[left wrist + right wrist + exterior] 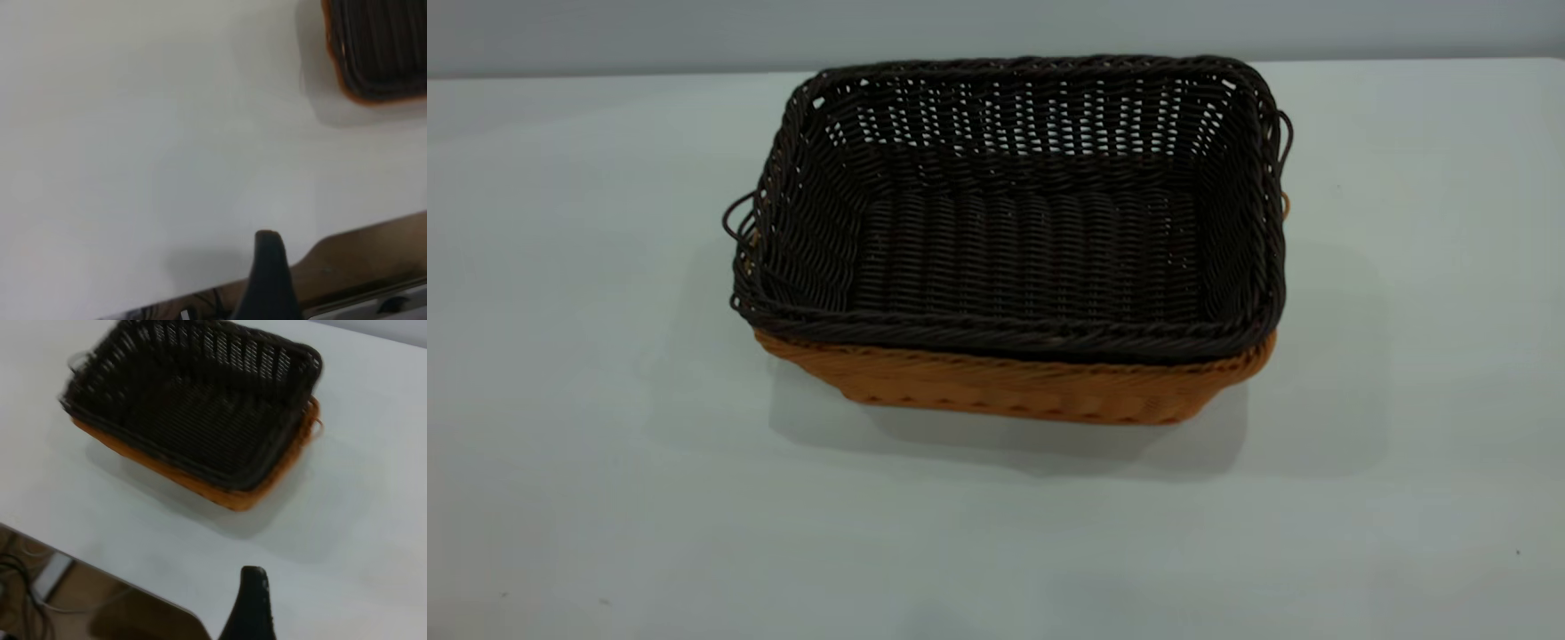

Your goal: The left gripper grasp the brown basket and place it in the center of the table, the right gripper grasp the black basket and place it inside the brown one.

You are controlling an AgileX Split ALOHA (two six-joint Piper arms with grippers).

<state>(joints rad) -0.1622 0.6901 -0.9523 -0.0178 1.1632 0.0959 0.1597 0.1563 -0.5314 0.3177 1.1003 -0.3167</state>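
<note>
The black basket (1032, 240) sits nested inside the brown basket (1014, 387) in the middle of the table (587, 400). Only the brown one's front wall and rim show beneath the dark braided rim. Neither arm appears in the exterior view. In the left wrist view my left gripper (331, 267) hangs over the table's edge, far from the baskets' corner (373, 67). One dark finger (268, 273) shows, with nothing beside it. My right gripper (301, 590) is also drawn back from the stacked baskets (193, 413), showing one finger (250, 607) over bare table.
The table's edge runs close to both grippers, with brown floor (373, 260) beyond it. Cables and a pale box (40, 577) lie on the floor in the right wrist view. Bare tabletop surrounds the baskets on all sides.
</note>
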